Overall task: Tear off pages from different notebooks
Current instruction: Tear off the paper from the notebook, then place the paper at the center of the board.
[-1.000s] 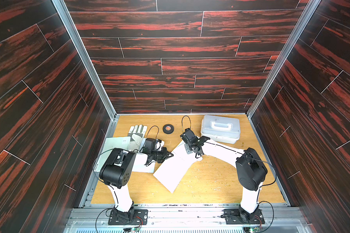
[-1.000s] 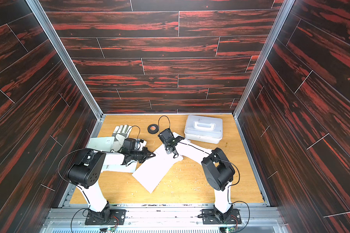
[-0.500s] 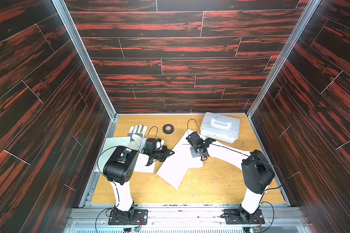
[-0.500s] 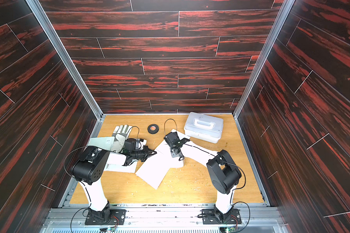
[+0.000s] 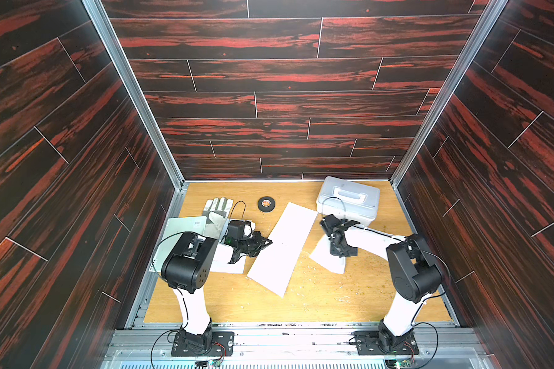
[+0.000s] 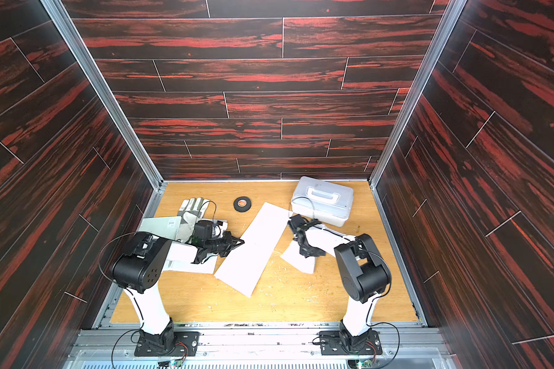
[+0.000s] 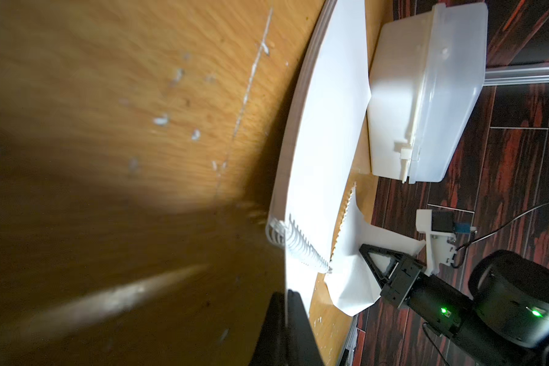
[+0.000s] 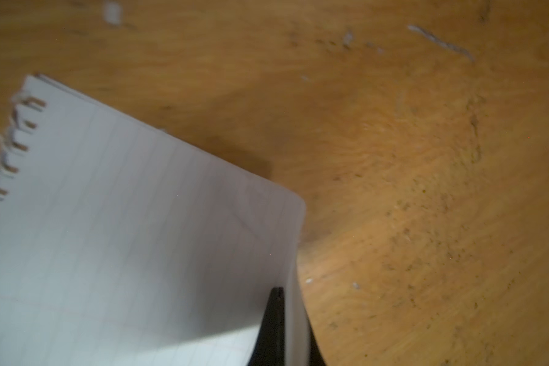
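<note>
Paper looks light, limp, tearable: right tool (image 5: pixel 346 255) pinches the page (image 5: pixel 325 261) near its corner; left tool (image 5: pixel 268 243) clamps the notebook (image 5: pixel 288 236) edge.

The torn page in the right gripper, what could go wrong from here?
1. The right gripper pinches the page only near one edge, so the sheet may slip out or crease when moved.
2. The plastic box stands close behind that gripper; a swing that way could snag the page.
3. The left gripper clamps the open notebook by a thin edge; pulling could drag the notebook or tear another sheet.
</note>
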You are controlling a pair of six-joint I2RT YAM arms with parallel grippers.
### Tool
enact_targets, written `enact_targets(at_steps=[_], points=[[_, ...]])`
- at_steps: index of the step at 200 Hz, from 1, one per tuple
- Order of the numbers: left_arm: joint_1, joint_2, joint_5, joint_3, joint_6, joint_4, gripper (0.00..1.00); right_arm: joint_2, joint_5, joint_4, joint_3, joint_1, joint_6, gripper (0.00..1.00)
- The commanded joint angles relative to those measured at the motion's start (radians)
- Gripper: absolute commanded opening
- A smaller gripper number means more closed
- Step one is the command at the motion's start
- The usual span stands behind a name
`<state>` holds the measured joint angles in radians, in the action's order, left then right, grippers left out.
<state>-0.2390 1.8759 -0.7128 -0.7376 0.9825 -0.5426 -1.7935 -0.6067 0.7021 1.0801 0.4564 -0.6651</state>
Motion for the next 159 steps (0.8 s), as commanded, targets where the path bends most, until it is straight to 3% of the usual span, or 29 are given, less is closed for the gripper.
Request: enact_targets(at_steps=[1,34,58,79,112,136,147,159], points=[[0.012,-0.078,0.021,0.006,-0.057,0.093,0.00,0.045,-0.030,0.055,-0.047,-0.057,-0.132,0.00],[0.012,-0.162,0.012,-0.030,-0.148,0.338,0.00,0.091,-0.034,0.091,-0.093,-0.149,-0.250,0.22],[0.012,-0.200,0.030,-0.086,-0.210,0.548,0.00,0.129,-0.076,0.138,-0.089,-0.173,-0.327,0.58],[0.012,-0.230,0.042,-0.134,-0.229,0.679,0.00,0.164,-0.141,0.210,-0.057,-0.173,-0.400,0.74],[0.012,-0.255,0.057,-0.219,-0.206,0.855,0.00,0.248,-0.257,0.307,0.019,-0.137,-0.473,0.76],[0.012,-0.257,0.098,-0.292,-0.217,1.022,0.00,0.281,-0.334,0.322,0.092,-0.011,-0.439,0.75],[0.012,-0.258,0.101,-0.309,-0.196,1.056,0.00,0.286,-0.332,0.221,0.114,0.086,-0.288,0.74],[0.012,-0.259,0.099,-0.321,-0.161,1.070,0.00,0.306,-0.355,0.014,0.110,0.290,-0.025,0.73]])
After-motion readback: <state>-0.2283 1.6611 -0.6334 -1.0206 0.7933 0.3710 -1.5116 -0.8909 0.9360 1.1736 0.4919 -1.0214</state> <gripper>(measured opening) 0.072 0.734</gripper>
